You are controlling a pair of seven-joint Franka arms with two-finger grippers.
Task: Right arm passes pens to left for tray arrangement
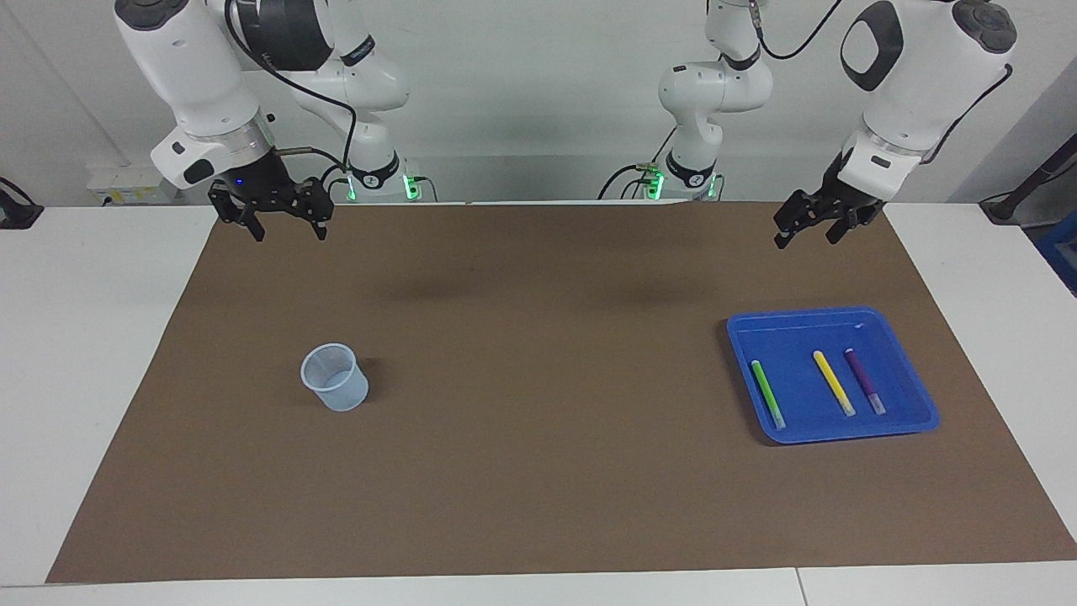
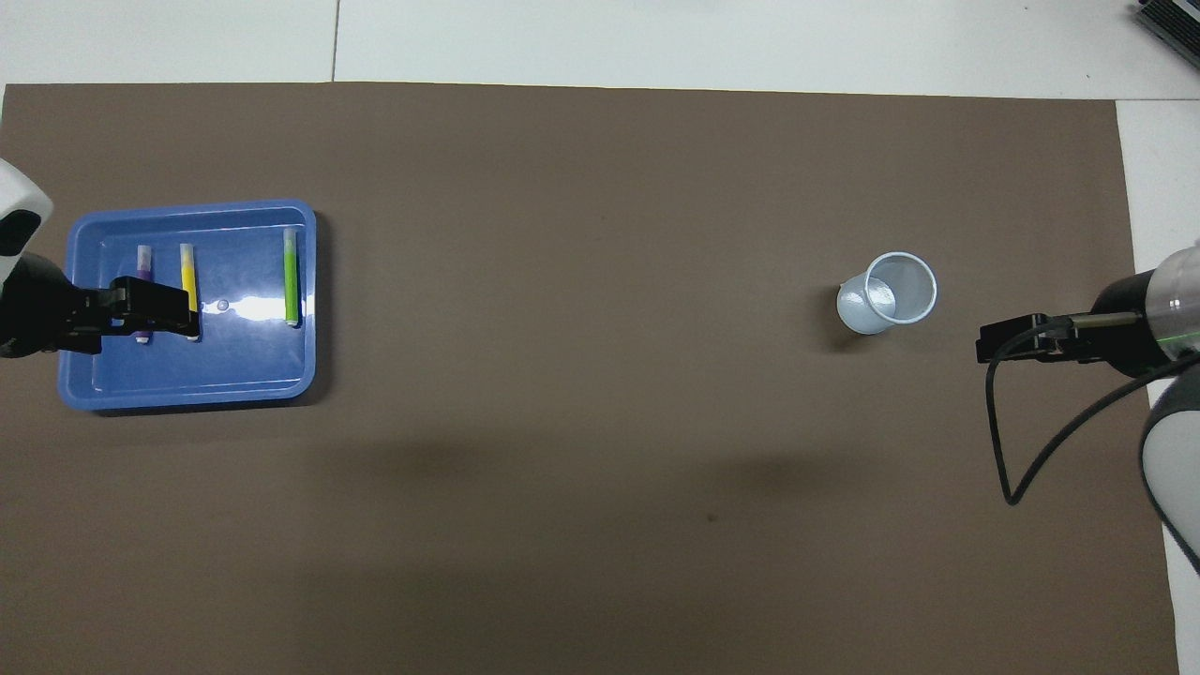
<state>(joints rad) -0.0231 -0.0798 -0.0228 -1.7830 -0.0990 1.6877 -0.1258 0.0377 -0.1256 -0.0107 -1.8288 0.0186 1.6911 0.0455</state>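
Observation:
The blue tray (image 1: 799, 337) lies on the brown mat toward the left arm's end, and shows in the overhead view too (image 2: 234, 366). Three pens lie side by side in it: green (image 1: 767, 394) (image 2: 292, 277), yellow (image 1: 834, 383) (image 2: 188, 272) and purple (image 1: 865, 381) (image 2: 143, 258). My left gripper (image 1: 808, 233) hangs high in the air by the tray, open and empty; in the overhead view (image 2: 155, 311) it covers parts of the purple and yellow pens. My right gripper (image 1: 288, 229) (image 2: 1008, 339), with its blue light, hangs open and empty over the mat's edge at the right arm's end.
A small translucent pale-blue cup (image 1: 335, 377) (image 2: 888, 292) stands upright on the mat toward the right arm's end, with nothing seen in it. The brown mat (image 1: 538, 421) covers most of the white table. A black cable (image 2: 998, 441) loops from the right arm's wrist.

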